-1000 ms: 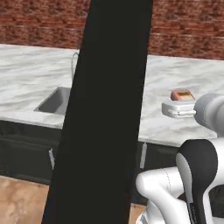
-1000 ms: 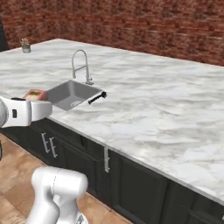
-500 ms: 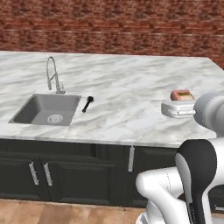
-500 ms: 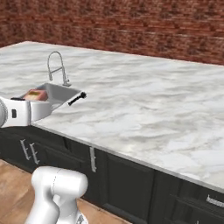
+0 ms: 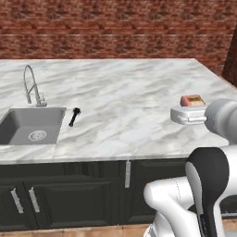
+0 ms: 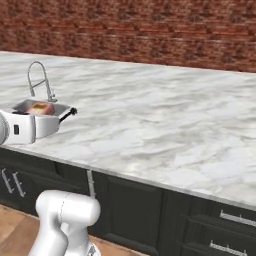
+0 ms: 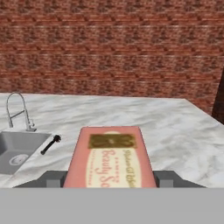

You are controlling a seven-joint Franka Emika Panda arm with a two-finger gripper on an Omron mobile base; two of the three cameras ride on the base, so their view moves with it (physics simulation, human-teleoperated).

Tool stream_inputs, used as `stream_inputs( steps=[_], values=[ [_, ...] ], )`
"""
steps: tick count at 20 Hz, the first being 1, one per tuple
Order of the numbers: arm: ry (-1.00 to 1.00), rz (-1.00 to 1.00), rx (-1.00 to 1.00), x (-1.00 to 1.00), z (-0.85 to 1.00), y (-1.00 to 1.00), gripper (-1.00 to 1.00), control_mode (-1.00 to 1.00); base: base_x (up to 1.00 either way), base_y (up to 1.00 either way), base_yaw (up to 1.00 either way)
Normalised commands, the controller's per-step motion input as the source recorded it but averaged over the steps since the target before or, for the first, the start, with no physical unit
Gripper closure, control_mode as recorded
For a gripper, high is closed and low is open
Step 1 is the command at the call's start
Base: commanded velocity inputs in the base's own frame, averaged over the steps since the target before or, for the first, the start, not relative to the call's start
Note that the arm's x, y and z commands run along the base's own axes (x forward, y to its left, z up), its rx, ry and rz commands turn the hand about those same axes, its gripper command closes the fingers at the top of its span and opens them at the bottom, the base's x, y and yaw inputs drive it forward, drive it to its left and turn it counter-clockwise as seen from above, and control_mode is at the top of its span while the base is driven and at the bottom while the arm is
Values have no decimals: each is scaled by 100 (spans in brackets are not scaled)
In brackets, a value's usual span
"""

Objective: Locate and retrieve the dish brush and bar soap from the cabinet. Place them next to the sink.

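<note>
The sink [image 5: 28,126] served as my marker, sunk in the marble counter [image 5: 129,97] with its faucet [image 5: 31,85] at the back rim. A second before, a dark cabinet door had blocked the left base view; half a second before, it was gone and the sink sat further over in both base views, and by this moment the whole scene had slid again, so I judged the base was driving along the counter, not that anything on it had moved. The brush [image 5: 74,116] lay on the marble just beside the sink's right edge, head toward the wall, as it had in the earlier pictures; that half of the job looked done. Well to the right of the sink, the gripper [image 5: 189,114] hung clamped on the soap [image 5: 192,100], the block seated between the jaws with its pale printed face up, same as before. In the hand view the soap [image 7: 110,158] pointed toward the brick wall [image 7: 112,48], with sink and brush off to its left. The soap had yet to be carried back to the sink and set down near the brush.
</note>
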Motion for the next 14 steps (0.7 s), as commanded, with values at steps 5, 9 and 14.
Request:
stream_inputs(
  steps=[5, 9, 14],
  values=[
    [0, 0, 0, 0, 0, 0, 100, 100, 38, 32, -23],
    [0, 0, 0, 0, 0, 0, 100, 100, 46, 29, -22],
    [0, 0, 0, 0, 0, 0, 100, 100, 27, 29, -19]
  ],
)
